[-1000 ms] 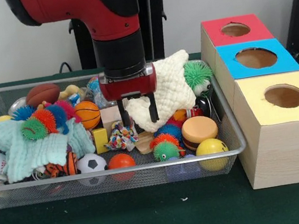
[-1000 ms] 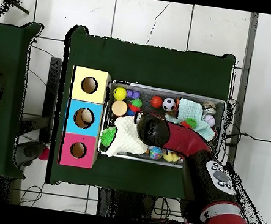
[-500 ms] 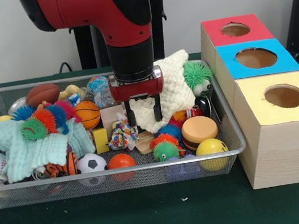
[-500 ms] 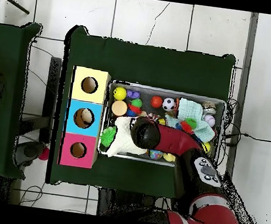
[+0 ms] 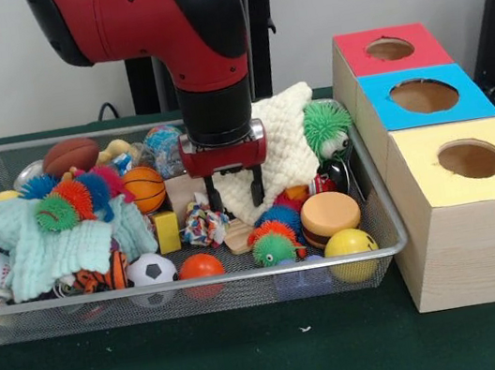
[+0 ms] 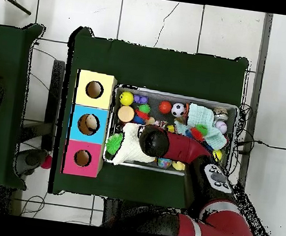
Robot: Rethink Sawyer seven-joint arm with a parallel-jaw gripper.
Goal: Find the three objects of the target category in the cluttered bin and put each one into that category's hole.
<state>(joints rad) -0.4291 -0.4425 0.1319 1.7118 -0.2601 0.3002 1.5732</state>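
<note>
Lowered since a second ago, the gripper [image 5: 232, 190] now sits deeper in the wire bin [image 5: 382, 219], its two fingers parted around the lower edge of the cream knitted cloth [image 5: 286, 141], touching it without a clear grip. Beside the bin on the desk [image 5: 258, 364] stand three boxes, one hole each: red [image 5: 391, 49], blue [image 5: 425, 95], yellow [image 5: 471, 159]. About four spiky balls rest on the mint cloth [image 5: 50, 251]. No readable writing shows.

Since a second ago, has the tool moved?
Yes. The tool has dropped lower over the cream cloth and shifted slightly toward the coloured boxes.
</note>
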